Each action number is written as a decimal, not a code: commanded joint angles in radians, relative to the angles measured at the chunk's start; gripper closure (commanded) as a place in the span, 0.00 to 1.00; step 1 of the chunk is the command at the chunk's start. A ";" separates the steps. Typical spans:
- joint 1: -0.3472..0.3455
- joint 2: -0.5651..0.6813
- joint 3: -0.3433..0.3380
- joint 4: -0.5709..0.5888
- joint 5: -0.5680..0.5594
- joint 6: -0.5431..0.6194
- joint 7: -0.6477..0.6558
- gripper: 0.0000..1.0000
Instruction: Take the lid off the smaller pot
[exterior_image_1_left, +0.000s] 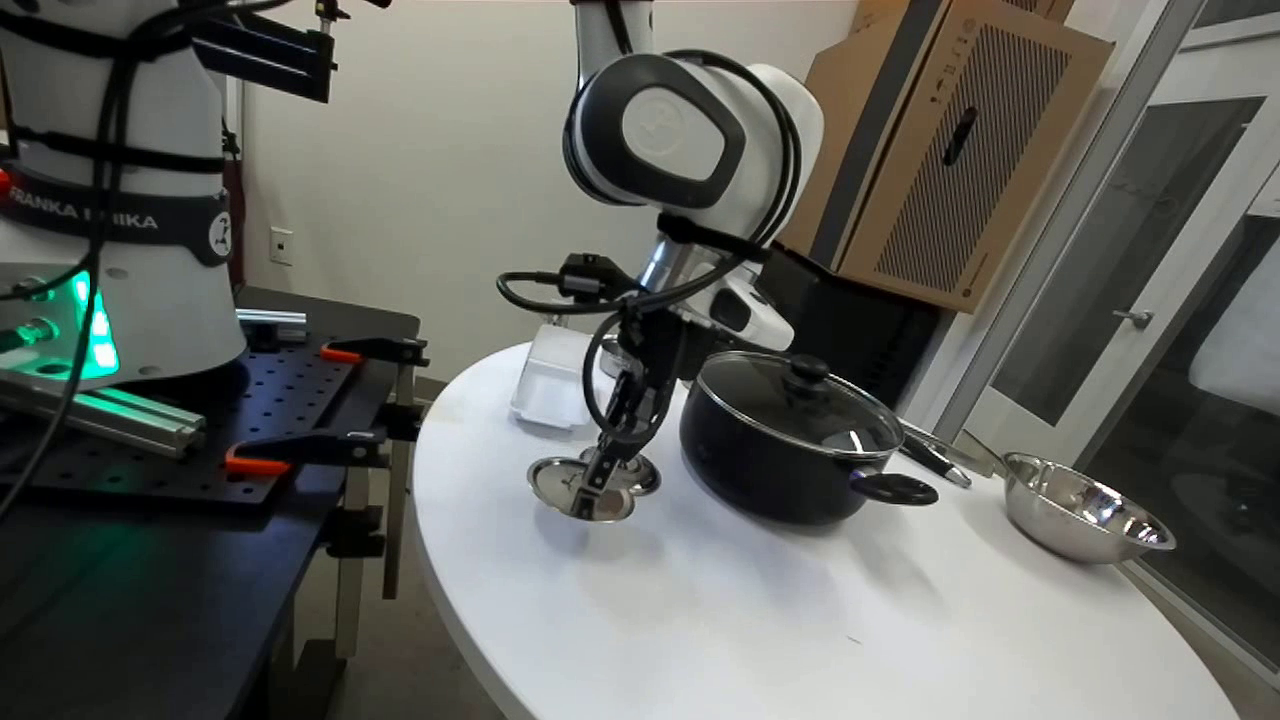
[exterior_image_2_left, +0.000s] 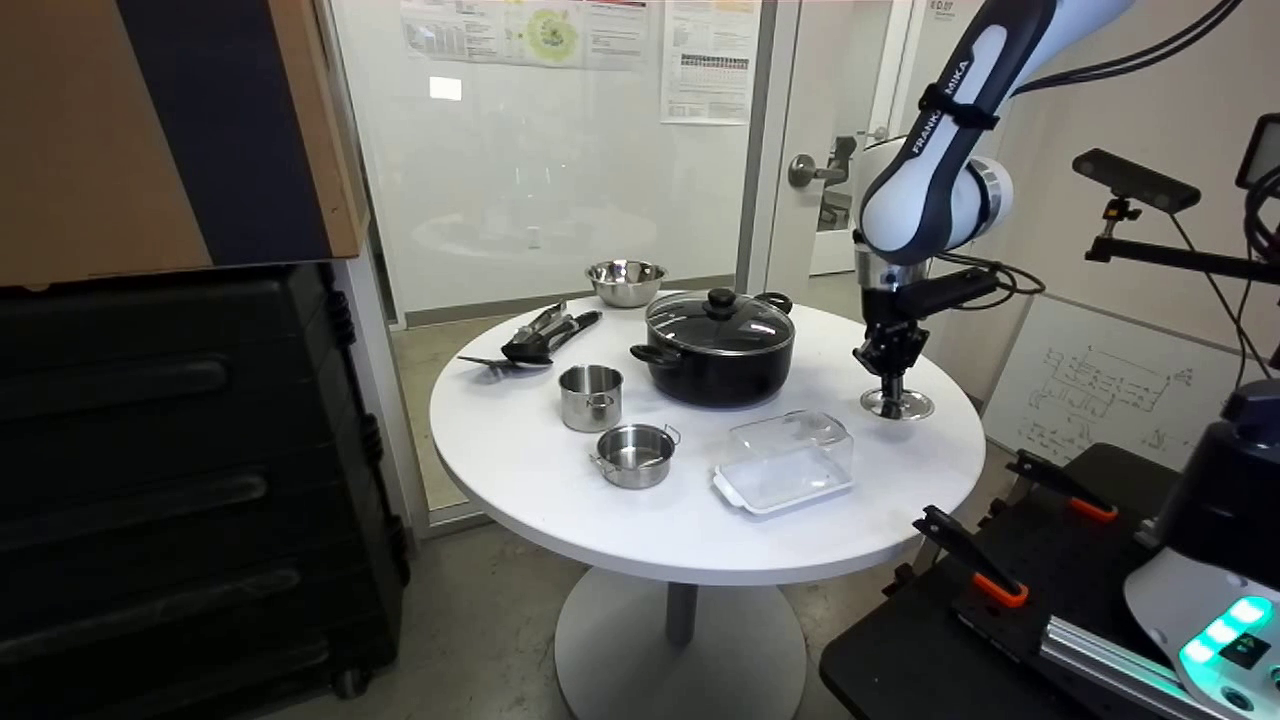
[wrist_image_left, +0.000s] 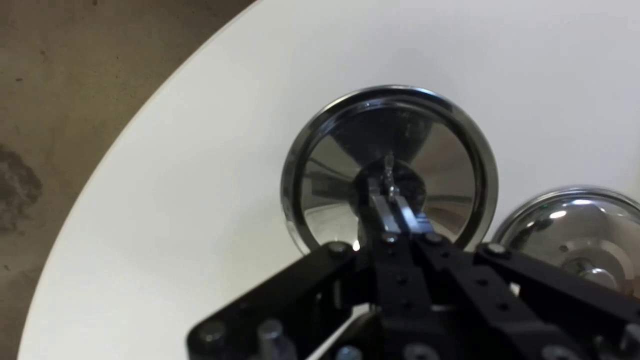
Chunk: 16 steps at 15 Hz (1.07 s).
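The lid (wrist_image_left: 450, 165), a flat round silvery disc, is under my gripper (wrist_image_left: 389, 192) in the wrist view. The narrow fingers are shut on its centre knob, which they partly hide. In both exterior views the gripper (exterior_image_1_left: 590, 500) (exterior_image_2_left: 892, 393) points down at the lid (exterior_image_1_left: 553, 482) (exterior_image_2_left: 916, 406), which seems to hang just above the table, with a shadow apart from it. Two small steel pots stand uncovered: a taller cup-like pot (exterior_image_2_left: 590, 405) and a lower pot with wire handles (exterior_image_2_left: 635, 468). I cannot tell which is the smaller pot.
A similar silvery lid (wrist_image_left: 580, 235) lies close beside the held one (exterior_image_1_left: 645, 477). The big black pot (exterior_image_1_left: 770, 470) with its glass lid (exterior_image_1_left: 760, 400) stands nearby. A clear butter dish (exterior_image_2_left: 790, 475), utensils (exterior_image_2_left: 545, 335) and a steel bowl (exterior_image_2_left: 626, 285) share the round table (exterior_image_2_left: 540, 500).
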 joint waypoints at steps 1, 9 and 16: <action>0.019 0.065 -0.043 0.034 -0.008 0.004 0.029 1.00; 0.061 0.127 -0.053 0.081 -0.014 0.039 0.035 1.00; 0.083 0.155 -0.054 0.101 -0.004 0.043 0.031 0.54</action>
